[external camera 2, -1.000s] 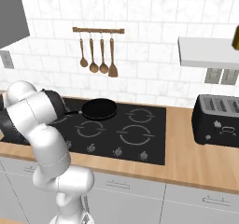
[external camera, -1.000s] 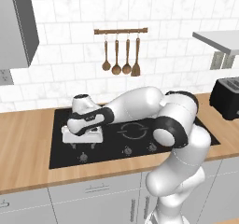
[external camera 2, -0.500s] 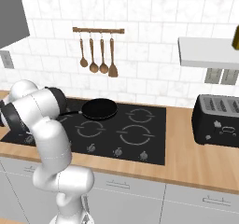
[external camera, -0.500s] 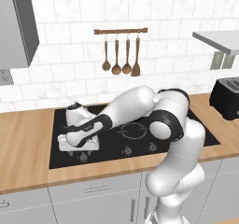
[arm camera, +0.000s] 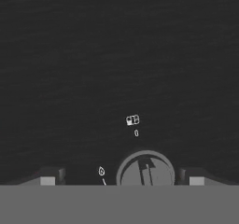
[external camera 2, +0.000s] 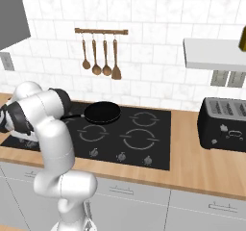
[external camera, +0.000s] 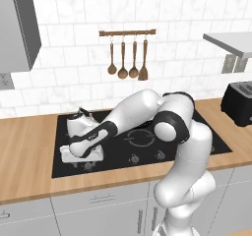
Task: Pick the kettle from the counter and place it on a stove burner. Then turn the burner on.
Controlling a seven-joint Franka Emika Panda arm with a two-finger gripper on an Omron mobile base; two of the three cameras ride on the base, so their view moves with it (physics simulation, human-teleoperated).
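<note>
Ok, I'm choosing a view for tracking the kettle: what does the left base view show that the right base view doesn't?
Left base view: the kettle standing on the cooktop's back-left burner, and the tool low over the front-left knobs, jaws open. Right base view: the pan on a back burner and a shelf above the toaster. Both: cooktop, toaster, hanging spoons and the arm.

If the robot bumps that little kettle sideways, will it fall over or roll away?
Probably not. The kettle looks squat and sits upright on the black cooktop, so it would more likely slide than tip. The glass looks smooth, so a push could make it skid. Its rounded body might roll if it did fall over.
</note>
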